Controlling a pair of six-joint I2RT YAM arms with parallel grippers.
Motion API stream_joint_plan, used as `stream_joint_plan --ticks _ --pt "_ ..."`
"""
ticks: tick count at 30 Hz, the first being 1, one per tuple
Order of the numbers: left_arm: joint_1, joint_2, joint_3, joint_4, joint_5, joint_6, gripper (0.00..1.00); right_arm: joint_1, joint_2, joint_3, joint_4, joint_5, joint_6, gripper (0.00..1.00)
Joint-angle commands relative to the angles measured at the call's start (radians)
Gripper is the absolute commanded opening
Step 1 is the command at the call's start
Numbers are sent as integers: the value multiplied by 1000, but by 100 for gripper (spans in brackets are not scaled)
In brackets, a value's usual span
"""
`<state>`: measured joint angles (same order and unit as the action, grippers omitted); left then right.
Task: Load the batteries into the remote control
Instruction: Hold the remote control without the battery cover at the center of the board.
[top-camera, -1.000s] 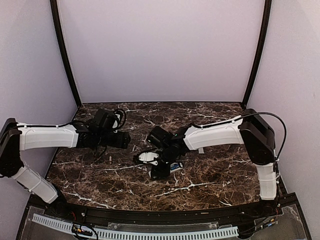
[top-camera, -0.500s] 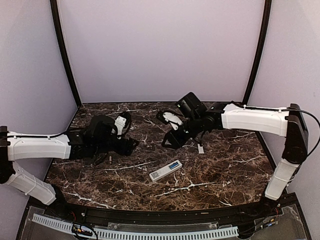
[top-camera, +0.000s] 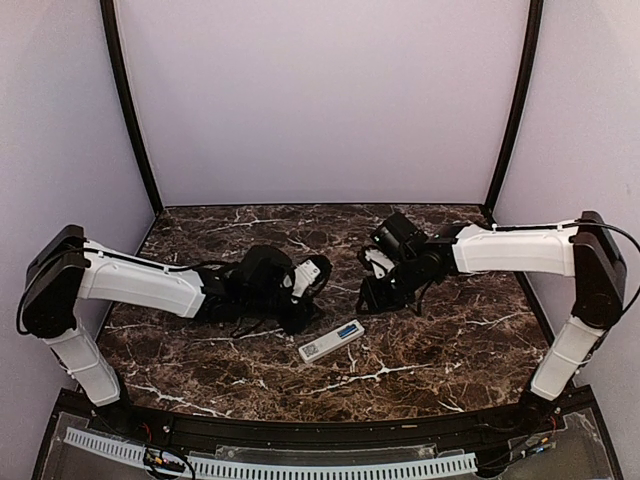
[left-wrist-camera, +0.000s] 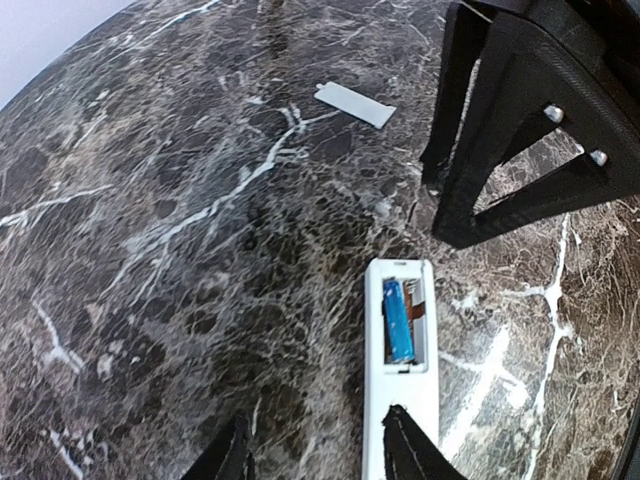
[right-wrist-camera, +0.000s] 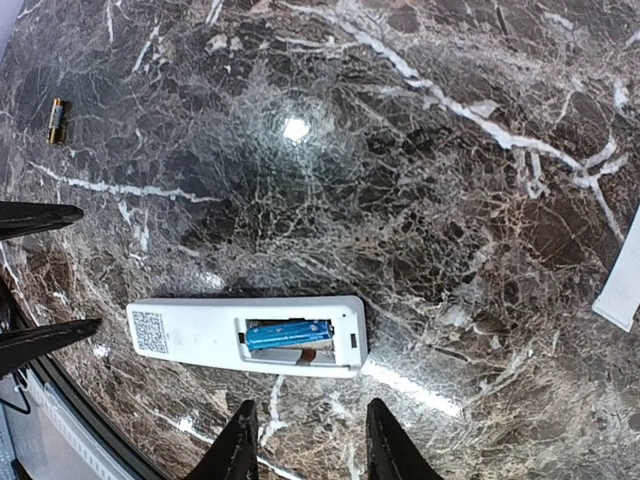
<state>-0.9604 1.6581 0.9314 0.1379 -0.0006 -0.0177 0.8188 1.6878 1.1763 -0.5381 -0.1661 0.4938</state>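
Toward the table's (top-camera: 450, 345) front edge the remote control (top-camera: 332, 340) lies back-up, one battery (left-wrist-camera: 398, 320) seated – loading half done; left gripper (left-wrist-camera: 317, 445) and right gripper (right-wrist-camera: 312, 435) hover half-open, empty; next comes bringing the left gripper to the battery in the recess.

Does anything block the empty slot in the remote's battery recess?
Nothing visible. The remote control lies back up with its recess uncovered; one battery fills one slot, the other is bare. The cover lies apart on the table.

Right tool (top-camera: 370, 298) near remote control (top-camera: 331, 341)
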Motion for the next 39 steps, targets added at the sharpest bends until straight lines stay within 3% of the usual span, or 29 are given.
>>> stream_joint_plan --ticks 1,10,17,39 --pt "-35 76 87 -56 70 73 43 -21 -31 -49 118 -65 62 31" --pt "-60 138 115 -73 82 132 39 -26 68 -25 106 -118 46 23" --pt "-61 173 127 -65 48 165 39 -26 98 -21 120 -115 33 26" --pt "-65 217 130 -37 43 184 32 -18 186 9 134 -154 4 16"
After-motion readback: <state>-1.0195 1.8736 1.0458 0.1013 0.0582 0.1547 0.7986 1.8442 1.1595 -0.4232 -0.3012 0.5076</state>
